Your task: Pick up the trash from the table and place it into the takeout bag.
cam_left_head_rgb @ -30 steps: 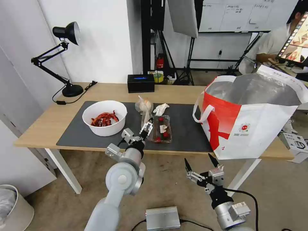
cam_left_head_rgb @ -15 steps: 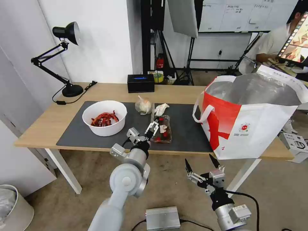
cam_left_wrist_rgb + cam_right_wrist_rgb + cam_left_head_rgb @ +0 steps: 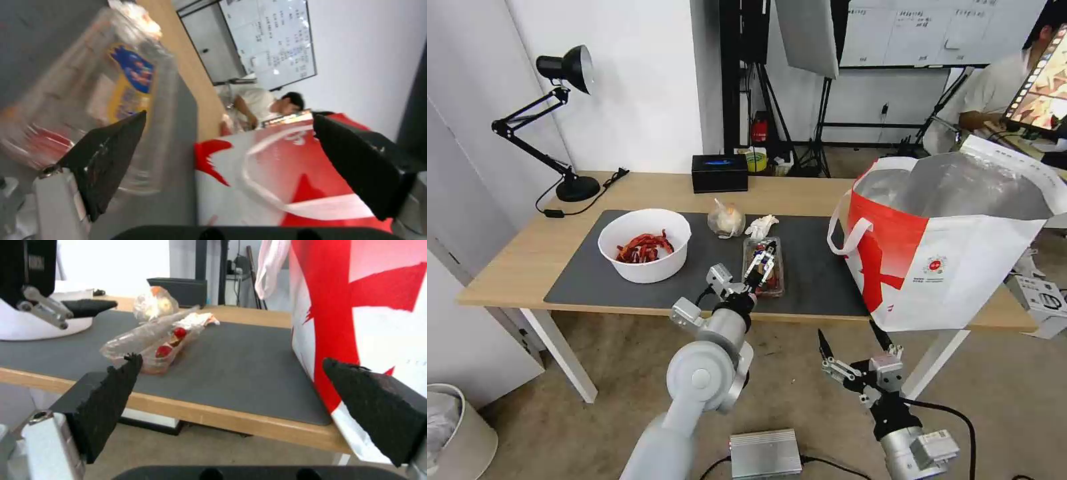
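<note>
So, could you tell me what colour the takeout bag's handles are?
White; the takeout bag's loop handles show best in the head view.

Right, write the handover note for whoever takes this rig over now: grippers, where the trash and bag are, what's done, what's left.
Left gripper: open, over the clear clamshell tray at the mat's front, nothing gripped.
Right gripper: open, empty, low in front of the table edge.
Trash on the mat: white bowl of red scraps at left; knotted clear bag and crumpled tissue behind the tray.
Takeout bag: upright and open at the table's right end.
Done: nothing visibly bagged.
Left: all four pieces.
</note>
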{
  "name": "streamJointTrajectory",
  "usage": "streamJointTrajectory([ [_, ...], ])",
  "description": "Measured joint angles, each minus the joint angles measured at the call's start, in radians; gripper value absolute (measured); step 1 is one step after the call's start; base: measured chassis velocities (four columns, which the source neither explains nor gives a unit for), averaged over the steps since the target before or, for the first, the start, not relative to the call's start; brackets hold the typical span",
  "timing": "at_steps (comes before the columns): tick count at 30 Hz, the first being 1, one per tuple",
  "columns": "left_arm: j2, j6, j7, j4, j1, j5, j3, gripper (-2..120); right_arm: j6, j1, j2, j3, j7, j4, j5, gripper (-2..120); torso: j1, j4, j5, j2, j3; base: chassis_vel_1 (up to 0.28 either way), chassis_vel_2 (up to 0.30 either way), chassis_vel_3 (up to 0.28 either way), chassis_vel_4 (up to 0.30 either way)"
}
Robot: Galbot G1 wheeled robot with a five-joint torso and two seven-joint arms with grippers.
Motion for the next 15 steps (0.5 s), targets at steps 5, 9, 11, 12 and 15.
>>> streamJointTrajectory([
  [5, 0.031, 0.041, 0.012, 0.000, -0.008, 0.048, -0.001, 100, 0.003, -0.005, -0.004, 0.004, 0.000, 0.007, 0.005, 100, 0.000, 0.0000, -0.0001, 0.000, 0.000, 0.000, 0.000, 0.000, 0.000],
  [9, 0.107, 0.062, 0.043, 0.033, -0.065, 0.133, 0.020, 88, 0.004, -0.005, -0.013, 0.006, 0.000, 0.012, 0.010, 100, 0.000, -0.0001, -0.0001, 0.000, 0.000, 0.000, 0.000, 0.000, 0.000],
  [11, 0.171, 0.064, 0.091, 0.057, -0.103, 0.227, 0.035, 82, 0.004, -0.006, -0.016, 0.009, 0.000, 0.017, 0.014, 100, 0.000, -0.0001, -0.0002, 0.000, 0.000, 0.000, 0.000, 0.000, 0.000],
  [12, 0.171, 0.064, 0.091, 0.057, -0.103, 0.227, 0.035, 82, 0.004, -0.006, -0.016, 0.009, 0.000, 0.017, 0.014, 100, 0.000, -0.0001, -0.0002, 0.000, 0.000, 0.000, 0.000, 0.000, 0.000],
  [15, 0.314, 0.072, 0.215, 0.093, -0.174, 0.355, 0.055, 67, 0.004, -0.010, -0.026, 0.019, 0.000, 0.021, 0.034, 100, 0.000, 0.0002, -0.0004, 0.000, 0.000, 0.000, 0.000, 0.000, 0.000],
])
